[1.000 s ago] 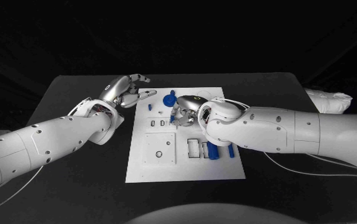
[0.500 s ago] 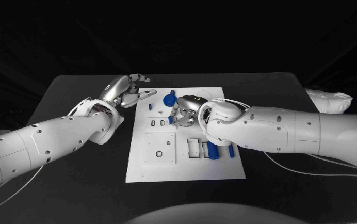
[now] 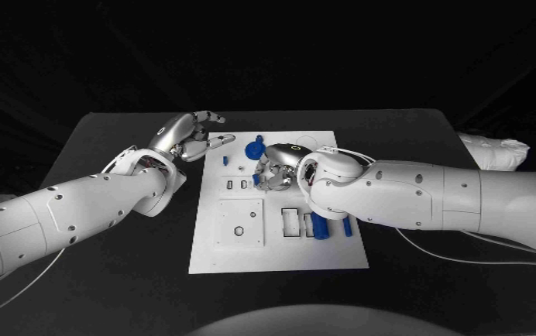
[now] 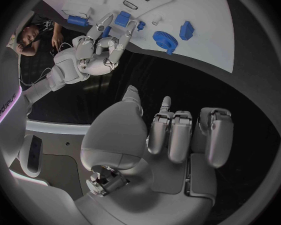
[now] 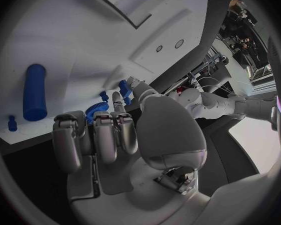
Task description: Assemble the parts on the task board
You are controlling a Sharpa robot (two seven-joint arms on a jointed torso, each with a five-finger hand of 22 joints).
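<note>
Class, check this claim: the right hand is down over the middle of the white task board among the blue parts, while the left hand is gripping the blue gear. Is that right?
Not quite. The left hand grips nothing: the head view shows it at the task board's far left edge, and the left wrist view shows its fingers bare, with the blue gear lying apart on the board. The right hand is over the board's middle as stated.

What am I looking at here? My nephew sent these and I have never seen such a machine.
It is a robot with two white arms ending in silver hands, at a black table. One picture looks down from its head; the round ones come from cameras at each wrist. On the white task board lie small blue parts, among them a blue gear and a blue cylinder. The right hand works over the board, its fingers curled around a small blue part. The left hand hovers at the board's edge, holding nothing.
</note>
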